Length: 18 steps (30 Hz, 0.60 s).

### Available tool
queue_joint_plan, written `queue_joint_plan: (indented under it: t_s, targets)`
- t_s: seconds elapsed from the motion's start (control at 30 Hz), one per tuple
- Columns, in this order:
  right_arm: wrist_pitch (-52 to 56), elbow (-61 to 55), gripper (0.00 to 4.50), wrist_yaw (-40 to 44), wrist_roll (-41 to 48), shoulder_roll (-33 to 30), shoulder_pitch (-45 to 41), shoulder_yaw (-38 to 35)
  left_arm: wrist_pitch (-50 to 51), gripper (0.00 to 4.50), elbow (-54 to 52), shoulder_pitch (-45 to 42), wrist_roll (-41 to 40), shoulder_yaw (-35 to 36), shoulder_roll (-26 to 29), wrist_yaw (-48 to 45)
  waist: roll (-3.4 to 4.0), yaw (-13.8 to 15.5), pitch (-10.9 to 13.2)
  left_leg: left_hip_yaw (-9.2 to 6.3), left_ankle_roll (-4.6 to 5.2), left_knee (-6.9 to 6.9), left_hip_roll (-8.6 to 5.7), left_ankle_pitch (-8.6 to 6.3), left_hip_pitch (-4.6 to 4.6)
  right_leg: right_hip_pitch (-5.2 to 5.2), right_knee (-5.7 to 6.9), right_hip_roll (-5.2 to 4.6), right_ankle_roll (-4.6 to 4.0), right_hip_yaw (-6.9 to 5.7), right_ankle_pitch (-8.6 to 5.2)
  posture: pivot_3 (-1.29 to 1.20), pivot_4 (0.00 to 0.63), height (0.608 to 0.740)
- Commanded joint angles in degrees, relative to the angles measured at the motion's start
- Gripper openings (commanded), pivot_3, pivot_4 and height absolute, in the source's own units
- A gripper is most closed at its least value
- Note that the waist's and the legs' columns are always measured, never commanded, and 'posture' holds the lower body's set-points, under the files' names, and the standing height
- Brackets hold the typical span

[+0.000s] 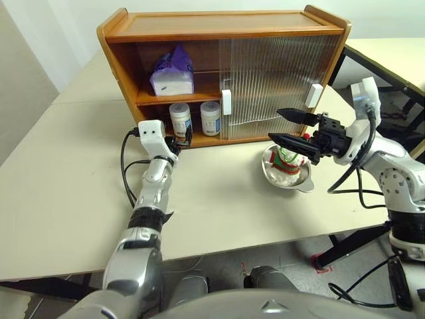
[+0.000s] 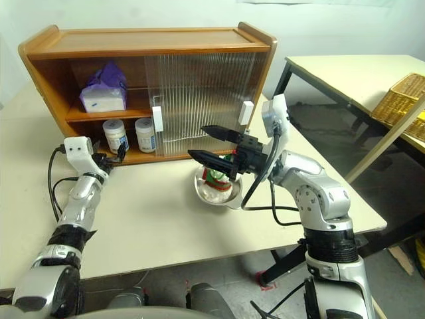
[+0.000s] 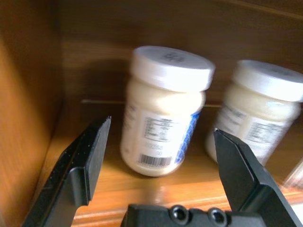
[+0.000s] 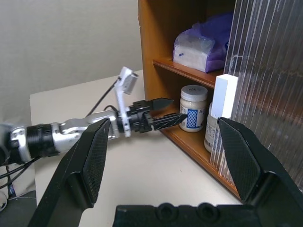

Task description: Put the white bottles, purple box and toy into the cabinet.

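Observation:
The wooden cabinet (image 1: 219,26) stands on the table with its left half open. On its upper shelf lies the purple box (image 1: 172,73). Two white bottles (image 1: 180,119) (image 1: 210,118) stand side by side on the lower shelf. My left gripper (image 1: 182,139) is open at the front edge of that shelf, pointing at the left bottle (image 3: 163,109) and apart from it. The toy (image 1: 289,159) sits in a steel bowl (image 1: 292,185) in front of the cabinet's right half. My right gripper (image 1: 275,124) hovers open just above the bowl, pointing left, with nothing between its fingers.
Ribbed sliding doors (image 1: 272,80) with white handles (image 1: 226,102) cover the cabinet's right half. Bare beige tabletop (image 1: 66,199) spreads to the left and front. A second table (image 2: 345,73) with a wicker basket (image 2: 402,100) stands off to the right.

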Motion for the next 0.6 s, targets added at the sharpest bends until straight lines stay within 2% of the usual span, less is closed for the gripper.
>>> queue_joint_plan:
  t_s: [0.03, 0.17, 0.27, 0.37, 0.6]
  targets:
    - [-0.65, 0.57, 4.5, 0.42, -0.86, -0.06, -0.57, 0.21, 4.53, 4.46, -9.51, 3.07, -0.01, -2.33, 1.09, -3.28, 0.0, 0.09, 0.0, 0.0, 0.0, 0.0, 0.0, 0.0, 0.0, -0.01, 0.0, 0.0, -0.01, 0.0, 0.0, -0.08, 0.0, 0.74]
    - [-1.16, 0.41, 4.5, 0.14, -1.02, -0.22, 0.25, -0.34, 8.69, 4.46, -17.4, 5.09, -1.02, -4.93, 1.02, -7.02, 0.0, 0.19, 0.0, 0.0, -0.04, -0.01, 0.0, -0.02, 0.0, -0.02, 0.0, 0.0, -0.04, 0.0, 0.0, -0.09, 0.0, 0.74]
    - [-1.62, 0.27, 4.5, -0.17, -1.17, -0.5, 1.13, -0.92, 11.96, 3.9, -20.98, 4.86, -2.12, -7.16, -0.2, -9.61, 0.0, 0.31, 0.0, -0.01, -0.06, -0.01, 0.0, -0.04, 0.0, -0.01, 0.0, -0.02, -0.07, 0.02, 0.0, -0.11, 0.0, 0.74]
    - [-1.82, -0.34, 4.5, -0.59, -1.06, -0.96, 2.35, -1.71, 14.85, 2.95, -23.87, 4.09, -2.69, -9.91, -1.94, -11.27, -0.01, 0.35, 0.0, -0.02, -0.12, 0.0, 0.01, -0.07, -0.01, -0.02, 0.0, -0.05, -0.09, 0.06, -0.01, -0.11, 0.0, 0.74]
    - [-1.6, -2.23, 4.5, -1.89, -0.4, -1.95, 4.78, -3.21, 19.36, 0.39, -28.04, 1.87, -3.25, -14.67, -6.12, -13.27, -0.03, -0.19, 0.02, -0.02, -0.13, 0.01, 0.04, -0.13, -0.02, -0.04, -0.01, -0.07, -0.1, 0.11, -0.04, -0.16, 0.0, 0.74]
